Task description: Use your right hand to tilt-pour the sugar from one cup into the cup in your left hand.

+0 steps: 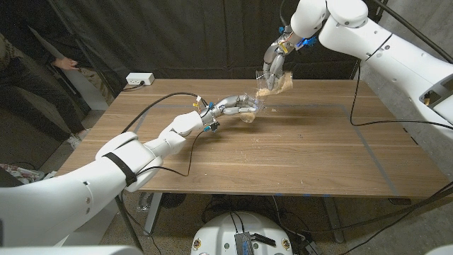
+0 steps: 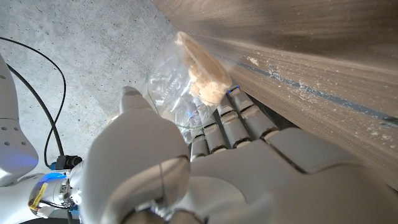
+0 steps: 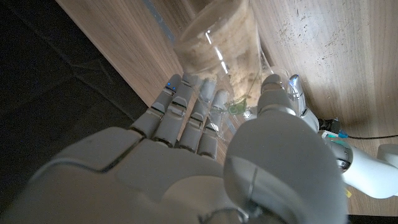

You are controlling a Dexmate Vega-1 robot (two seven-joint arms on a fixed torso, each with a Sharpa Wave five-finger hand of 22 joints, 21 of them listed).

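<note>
My right hand (image 1: 274,65) grips a clear cup (image 1: 277,85) holding brown sugar and keeps it tilted above the far middle of the table. In the right wrist view the same hand (image 3: 205,155) wraps that cup (image 3: 221,43), and sugar lies along its wall. Just below and to the left, my left hand (image 1: 237,106) holds a second clear cup (image 1: 250,115) close over the table. The left wrist view shows the left hand (image 2: 186,168) around its cup (image 2: 165,90), with a lump of sugar (image 2: 202,71) at its rim. The two cups are nearly touching.
A white power strip (image 1: 139,79) lies at the table's back left corner. A person's hand (image 1: 65,62) shows at the left edge behind the table. A dark tape line (image 1: 368,145) runs across the wooden table (image 1: 297,163). Sugar grains (image 2: 298,87) are scattered on the wood.
</note>
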